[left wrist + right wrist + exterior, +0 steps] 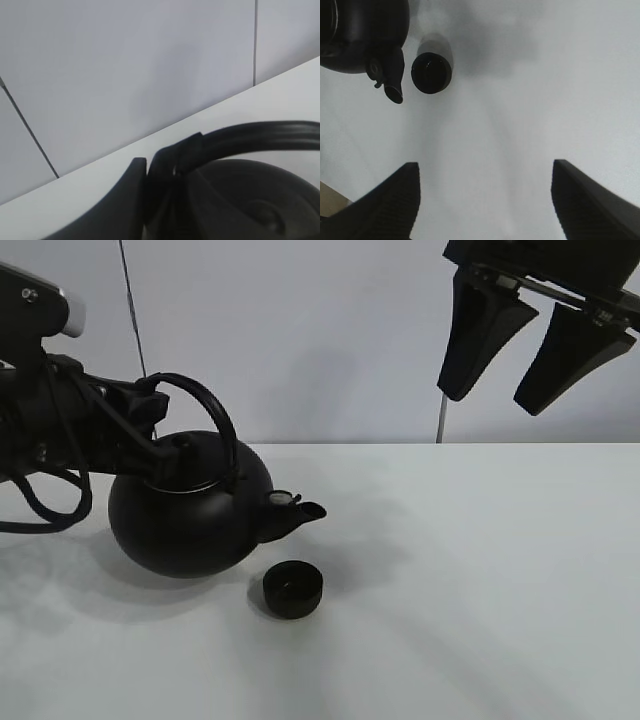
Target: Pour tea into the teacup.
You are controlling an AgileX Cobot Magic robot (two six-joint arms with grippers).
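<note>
Nothing legible in any view: no text, label, brand, number or sign. Plain matte black and unmarked on the kettle (pixel 185 525) and on the teacup (pixel 293 592) just beside its spout.

Bright, even light; soft, diffuse shadows.
</note>
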